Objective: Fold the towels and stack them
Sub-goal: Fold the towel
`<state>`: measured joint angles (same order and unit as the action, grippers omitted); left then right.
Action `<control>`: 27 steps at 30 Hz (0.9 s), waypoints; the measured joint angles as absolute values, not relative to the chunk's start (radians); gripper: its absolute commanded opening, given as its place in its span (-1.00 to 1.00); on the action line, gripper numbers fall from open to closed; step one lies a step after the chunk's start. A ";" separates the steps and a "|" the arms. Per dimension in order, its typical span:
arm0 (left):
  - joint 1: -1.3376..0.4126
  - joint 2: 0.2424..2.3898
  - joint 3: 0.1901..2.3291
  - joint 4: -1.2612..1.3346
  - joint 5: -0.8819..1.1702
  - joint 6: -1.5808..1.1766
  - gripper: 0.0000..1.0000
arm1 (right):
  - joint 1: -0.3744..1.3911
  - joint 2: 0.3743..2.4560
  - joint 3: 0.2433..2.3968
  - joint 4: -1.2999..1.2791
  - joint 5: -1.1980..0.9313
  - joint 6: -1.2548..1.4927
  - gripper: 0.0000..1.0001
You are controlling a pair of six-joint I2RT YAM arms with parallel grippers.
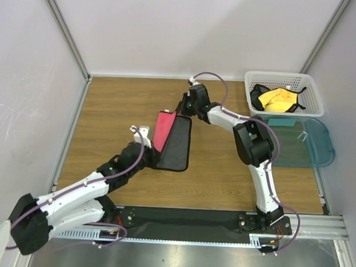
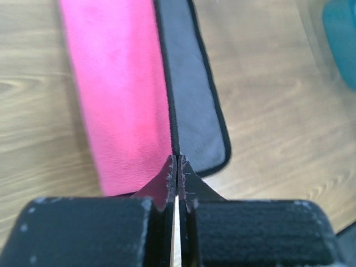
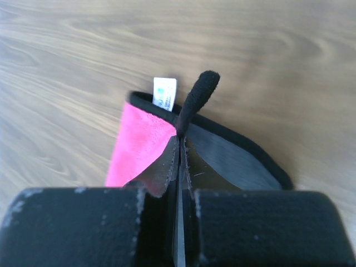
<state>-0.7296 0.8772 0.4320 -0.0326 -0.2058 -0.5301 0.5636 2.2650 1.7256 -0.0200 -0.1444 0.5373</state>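
A towel, pink on one face and dark grey with black trim on the other point(image 1: 170, 142), lies mid-table with one flap lifted upright. My left gripper point(image 1: 149, 145) is shut on the raised edge at its near end; in the left wrist view the jaws pinch the black trim point(image 2: 176, 158) between the pink face point(image 2: 119, 94) and the grey face point(image 2: 192, 100). My right gripper point(image 1: 182, 107) is shut on the far corner of the same edge; in the right wrist view point(image 3: 181, 136) the black corner point(image 3: 197, 97) sticks up past the jaws, with a white label point(image 3: 164, 93) beside it.
A white basket point(image 1: 284, 94) at the back right holds a yellow and black cloth point(image 1: 278, 100). A teal translucent tray point(image 1: 299, 142) lies in front of it. Grey walls close the table on the left, back and right.
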 measured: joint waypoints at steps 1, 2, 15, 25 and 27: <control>-0.753 0.900 0.434 -0.023 -0.207 -0.530 -0.99 | 0.559 2.261 1.708 -0.021 -0.144 0.535 -1.00; -0.771 0.918 0.436 -0.017 -0.207 -0.530 -0.99 | 0.556 2.258 1.693 -0.022 -0.144 0.532 -1.00; -0.897 1.023 0.492 -0.011 -0.256 -0.532 -0.99 | 0.545 2.133 1.585 0.004 -0.127 0.496 -1.00; -0.898 1.044 0.502 0.015 -0.257 -0.529 -0.99 | 0.540 2.117 1.561 0.012 -0.091 0.469 -1.00; -0.900 1.066 0.506 0.029 -0.249 -0.529 -0.99 | 0.535 2.117 1.557 0.010 -0.086 0.466 -1.00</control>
<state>-0.8997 1.0657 0.5056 0.0288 -0.2485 -0.5289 0.5354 2.1166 1.5570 0.0101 -0.0864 0.4664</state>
